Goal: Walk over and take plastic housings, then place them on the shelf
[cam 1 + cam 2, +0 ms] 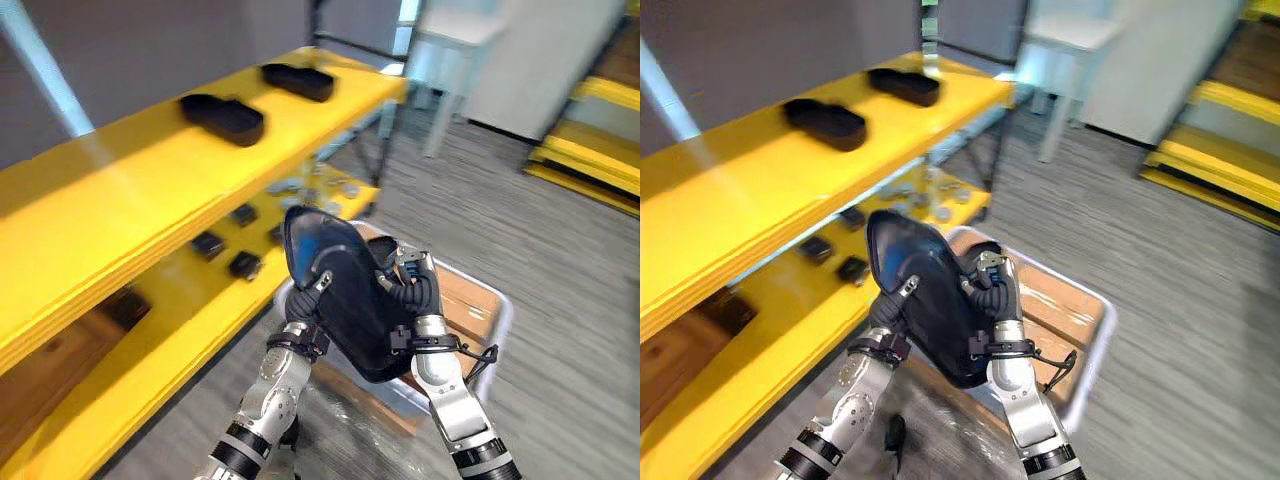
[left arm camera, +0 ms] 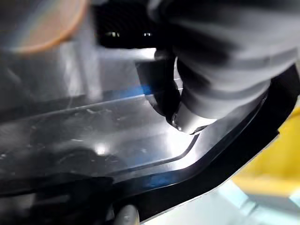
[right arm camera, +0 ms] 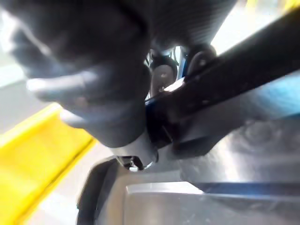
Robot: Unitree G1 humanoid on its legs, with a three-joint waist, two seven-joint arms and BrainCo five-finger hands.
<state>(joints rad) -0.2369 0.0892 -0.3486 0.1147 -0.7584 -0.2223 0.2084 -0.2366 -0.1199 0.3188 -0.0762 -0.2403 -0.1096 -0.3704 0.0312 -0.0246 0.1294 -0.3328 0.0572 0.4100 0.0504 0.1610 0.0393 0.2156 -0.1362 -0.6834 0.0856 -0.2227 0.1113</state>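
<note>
Entry: one black plastic housing [image 1: 345,300], in carriage, not yet shelved. We find it raised on edge between the two hands, its glossy hollow face seemingly turned toward us and its back away from us. Left hand [image 1: 319,283]: fingers hooked over the rim and a digit pressed flat on the inner face in the left wrist view, so we record it as clamped on the housing. Right hand [image 1: 405,288]: fingers [image 1: 420,265] curled in against the opposite edge, likewise clamped. We judge the double hold suits a wide, slick piece that would swing in a single pinch. Directly beneath the fingers is a grey bin [image 1: 500,308] with brown board inside, which we take to be the supply. Beyond the left fingers, higher and farther off, is the yellow shelf [image 1: 130,175]. Its top board carries one stored housing [image 1: 225,118] and, farther along, a second stored housing [image 1: 298,80]. Both lie flat with the open side apparently up, presumably so that they rest steady. Bare top board lies between those and the left fingers, and we reckon it the likely berth. Lower than the fingers and just past them, a lower board [image 1: 170,310] holds small dark parts [image 1: 245,265]. The carried housing hangs well apart from the top board.
</note>
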